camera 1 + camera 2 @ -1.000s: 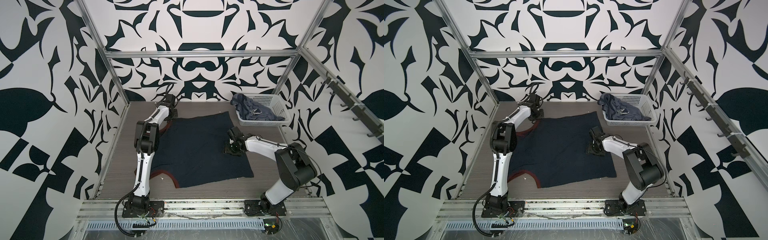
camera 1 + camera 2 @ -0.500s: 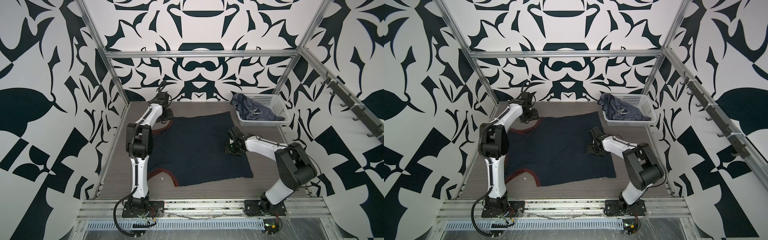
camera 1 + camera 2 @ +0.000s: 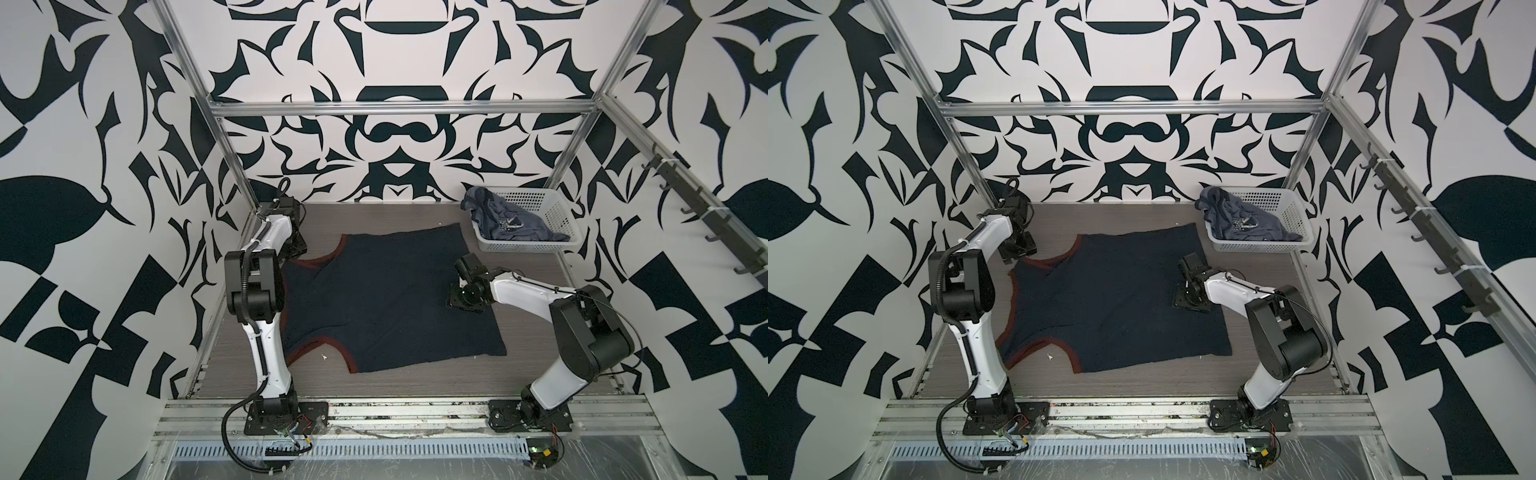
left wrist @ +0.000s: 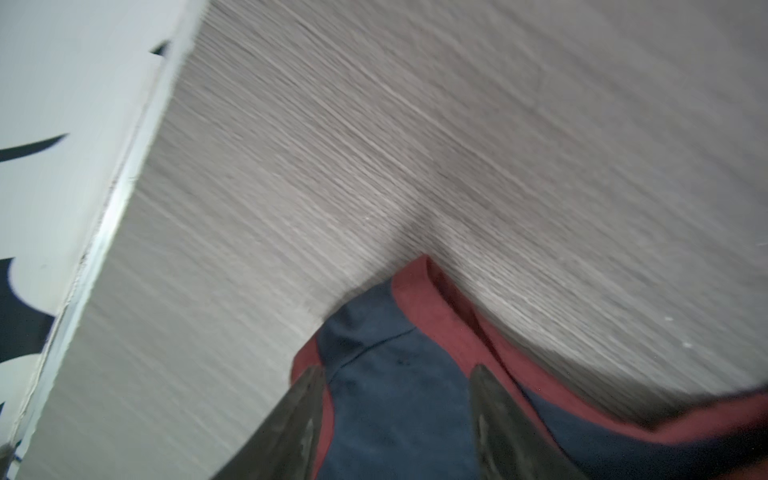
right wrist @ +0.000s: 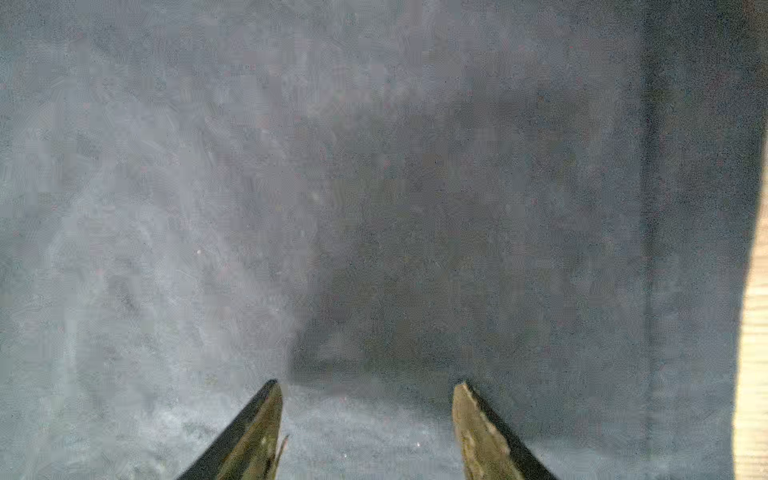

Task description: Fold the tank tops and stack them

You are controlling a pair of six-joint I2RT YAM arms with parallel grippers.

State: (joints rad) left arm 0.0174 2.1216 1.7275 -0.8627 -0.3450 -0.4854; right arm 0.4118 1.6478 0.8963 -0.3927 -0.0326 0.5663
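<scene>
Across the middle of the grey wood-grain counter (image 3: 415, 386) lies the navy tank top (image 3: 386, 299), spread flat in both top views, straps twd the left arm, hem twd the right arm. Back-right corner: white perforated basket (image 3: 540, 203) w/ the slate-blue tank top (image 3: 505, 226) crumpled inside, one end draped over the rim. Neither is folded yet, so the task looks early

Left tool (image 4: 397, 370) is released. Its jaws stand apart, straddling the far strap (image 4: 365, 320) w/ its dark-red trim (image 4: 411, 286). The cloth lies slack on the counter, nothing pinched. Right tool (image 5: 366, 385) is also released, jaws apart, low over plain navy cloth nr the hem side. Can't tell if the tips touch it

Handling, my guess: both tops are light, limp knit w/ no stiffness. They'll sag, drag & bunch if pulled from one point, and the thin layers are easy to miss or to pinch double. Best holds are prob the trimmed strap ends or armhole edge and the hem corners, both tools lifting together so the fold falls square. The slate-blue one prob needs pulling out by a strap or seam & spreading flat first
</scene>
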